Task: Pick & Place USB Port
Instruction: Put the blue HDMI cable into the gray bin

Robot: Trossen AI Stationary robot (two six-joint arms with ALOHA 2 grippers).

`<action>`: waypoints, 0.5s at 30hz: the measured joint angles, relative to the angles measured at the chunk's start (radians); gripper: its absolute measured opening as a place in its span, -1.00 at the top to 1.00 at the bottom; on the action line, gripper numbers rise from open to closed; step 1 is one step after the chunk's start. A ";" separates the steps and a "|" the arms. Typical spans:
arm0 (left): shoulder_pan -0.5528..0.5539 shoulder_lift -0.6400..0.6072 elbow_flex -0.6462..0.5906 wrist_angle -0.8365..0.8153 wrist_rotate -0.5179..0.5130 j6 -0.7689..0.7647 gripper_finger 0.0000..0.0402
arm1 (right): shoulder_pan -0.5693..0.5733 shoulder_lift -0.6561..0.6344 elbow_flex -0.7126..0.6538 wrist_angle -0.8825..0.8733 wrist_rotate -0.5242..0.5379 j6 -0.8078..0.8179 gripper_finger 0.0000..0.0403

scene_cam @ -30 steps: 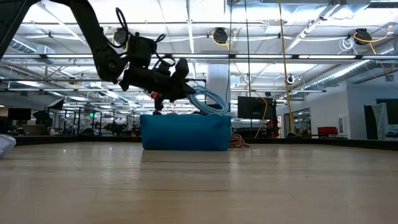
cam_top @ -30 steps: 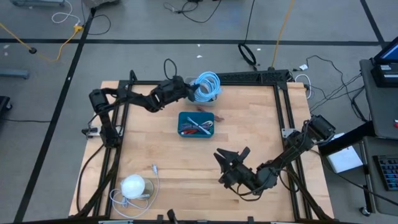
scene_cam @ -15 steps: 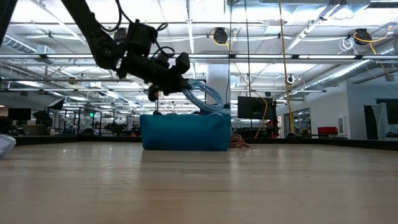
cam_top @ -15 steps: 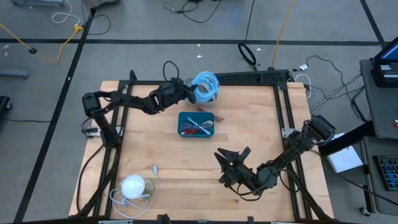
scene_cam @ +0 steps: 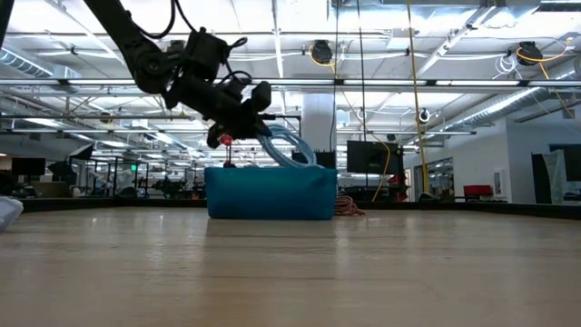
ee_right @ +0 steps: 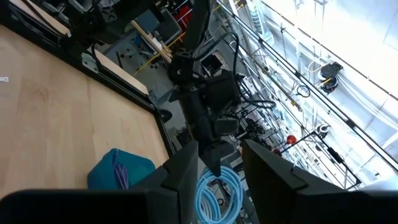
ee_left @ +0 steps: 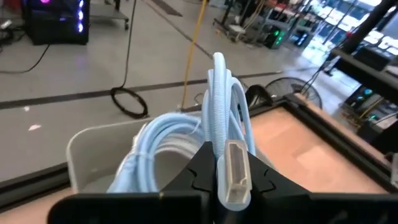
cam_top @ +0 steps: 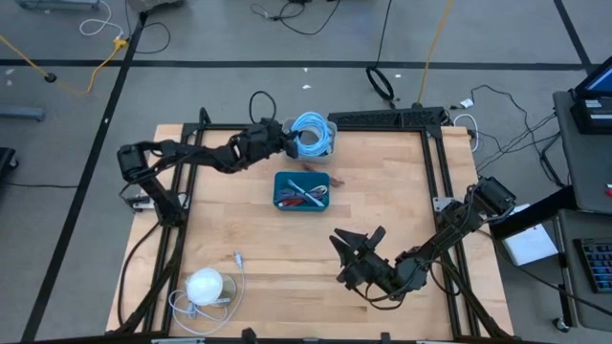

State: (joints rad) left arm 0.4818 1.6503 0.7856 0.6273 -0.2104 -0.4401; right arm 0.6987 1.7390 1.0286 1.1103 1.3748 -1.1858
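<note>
1 blue tray (cam_top: 301, 189), 1 white bin (ee_left: 93, 146), 1 coil of pale blue cable (cam_top: 314, 134). The left gripper (ee_left: 227, 177) has its jaws closed tight on the cable's plug (ee_left: 235, 174), the coil hanging just ahead of them over the bin. Only the left wrist view shows the plug between the fingers. The right gripper (cam_top: 356, 241) waits well apart, jaws half parted, holding nothing.

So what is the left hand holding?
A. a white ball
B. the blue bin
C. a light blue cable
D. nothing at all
C: the left hand is shut on the plug end of the light blue cable, lifting it over the white tub at the table's far edge.
</note>
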 joint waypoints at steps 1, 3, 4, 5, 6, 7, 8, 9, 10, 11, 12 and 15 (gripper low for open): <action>0.005 0.001 0.000 -0.010 0.001 -0.006 0.88 | 0.000 0.000 0.000 0.000 -0.001 0.000 0.41; 0.016 0.001 0.000 -0.028 0.009 -0.009 0.88 | 0.000 0.000 0.000 0.000 -0.004 0.000 0.41; 0.022 0.001 0.000 -0.034 0.014 -0.010 0.88 | 0.000 0.000 0.000 0.000 -0.006 0.000 0.41; 0.027 0.001 0.000 -0.041 0.024 -0.010 0.88 | 0.000 0.000 0.000 0.000 -0.008 0.000 0.41; 0.032 0.001 0.000 -0.048 0.035 -0.010 0.88 | 0.000 0.000 0.000 0.000 -0.012 0.000 0.41; 0.038 0.001 0.000 -0.050 0.047 -0.011 0.88 | 0.000 0.000 0.000 0.000 -0.014 0.000 0.41; 0.042 0.001 0.000 -0.050 0.058 -0.010 0.88 | 0.000 0.000 0.000 0.000 -0.014 0.000 0.41; 0.046 0.001 0.000 -0.052 0.066 -0.010 0.88 | 0.000 0.000 0.000 0.000 -0.014 0.000 0.41; 0.050 0.001 0.001 -0.056 0.077 -0.010 0.88 | 0.000 0.000 0.000 0.000 -0.015 0.000 0.41; 0.055 0.001 0.001 -0.063 0.088 -0.012 0.88 | 0.000 0.000 0.000 0.000 -0.014 0.000 0.41; 0.058 0.001 0.001 -0.073 0.097 -0.015 0.88 | -0.001 0.000 0.000 0.000 -0.015 0.000 0.41; 0.066 0.006 0.002 -0.099 0.115 -0.014 0.88 | -0.003 0.000 0.000 0.000 -0.015 0.000 0.41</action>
State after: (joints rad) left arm 0.5478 1.6563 0.7872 0.5281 -0.0957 -0.4539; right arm 0.6956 1.7390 1.0283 1.1103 1.3594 -1.1854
